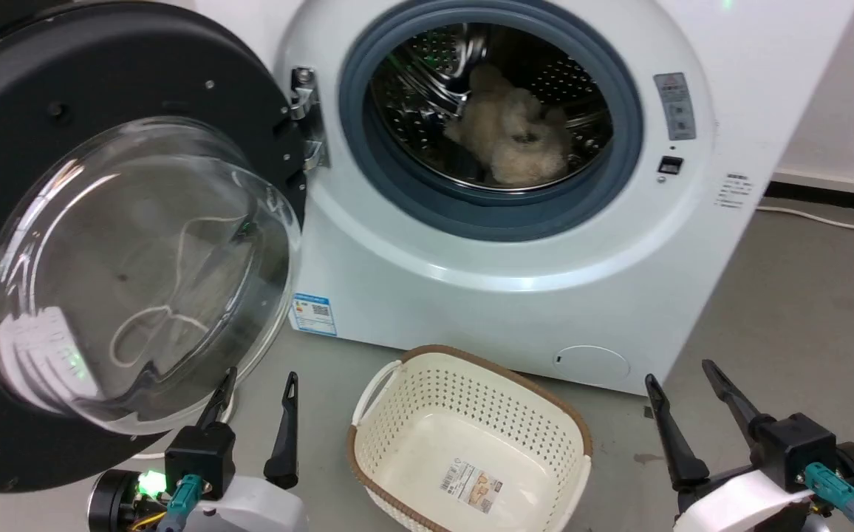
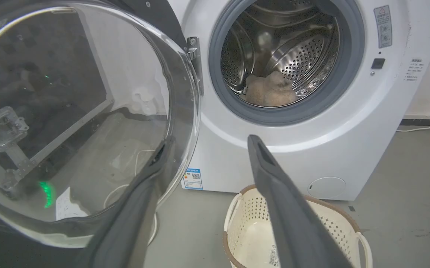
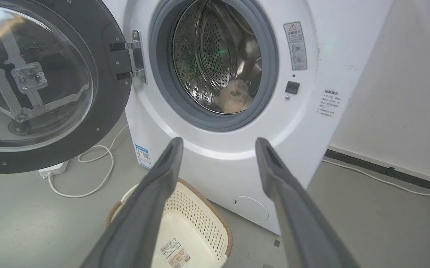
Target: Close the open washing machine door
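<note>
Both grippers' fingers are spread wide, holding nothing. The left gripper (image 1: 261, 378) hovers just beside the swung-open washing machine door (image 1: 28, 96), which is hinged at the washing machine's (image 1: 471, 295) left. The right gripper (image 1: 678, 373) sits to the right of the laundry basket (image 1: 434, 406).

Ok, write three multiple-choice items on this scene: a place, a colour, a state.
1. The laundry basket stands: A. on the floor before the washing machine; B. inside the drum; C. on top of it.
2. The ring of the washing machine door is: A. white; B. black; C. blue.
3. That door is: A. shut; B. swung wide open; C. lying flat.
1 A, it sits on the floor below the machine's front. 2 B, black surrounds the glass. 3 B, it hangs aside on its hinge.
</note>
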You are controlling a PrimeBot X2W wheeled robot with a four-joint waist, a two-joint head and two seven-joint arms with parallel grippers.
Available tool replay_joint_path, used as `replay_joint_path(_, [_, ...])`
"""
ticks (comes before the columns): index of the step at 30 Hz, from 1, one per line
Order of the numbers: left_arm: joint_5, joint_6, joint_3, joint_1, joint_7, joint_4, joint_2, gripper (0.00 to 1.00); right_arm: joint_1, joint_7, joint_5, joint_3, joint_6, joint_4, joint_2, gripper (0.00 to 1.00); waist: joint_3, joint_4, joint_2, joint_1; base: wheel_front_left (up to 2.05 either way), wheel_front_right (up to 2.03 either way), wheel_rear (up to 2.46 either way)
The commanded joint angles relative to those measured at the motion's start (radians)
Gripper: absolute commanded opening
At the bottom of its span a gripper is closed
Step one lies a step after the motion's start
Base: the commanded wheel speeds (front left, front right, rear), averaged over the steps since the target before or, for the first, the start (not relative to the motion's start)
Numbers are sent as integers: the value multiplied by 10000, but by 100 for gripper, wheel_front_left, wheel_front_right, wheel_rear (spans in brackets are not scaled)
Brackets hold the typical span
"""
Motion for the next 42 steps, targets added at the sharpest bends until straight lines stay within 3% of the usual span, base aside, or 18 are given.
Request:
replay_joint_path(1, [-51, -42, -47, 37, -110, -14, 61, 100, 100, -105, -46, 60, 2, 18, 15, 100, 19, 122, 0, 1, 0, 0, 0])
replay_joint_path(17, [-106, 146, -129, 281, -486, -423, 64, 100, -312, -481, 164, 889, 4, 200, -258, 100, 192, 997, 0, 1, 0, 0, 0])
replay_joint_path(42, [-469, 90, 82, 507, -1072, -362, -3, 100, -193, -1066, 230, 1299, 5, 338, -282, 100, 81, 2099, 0, 1, 0, 0, 0])
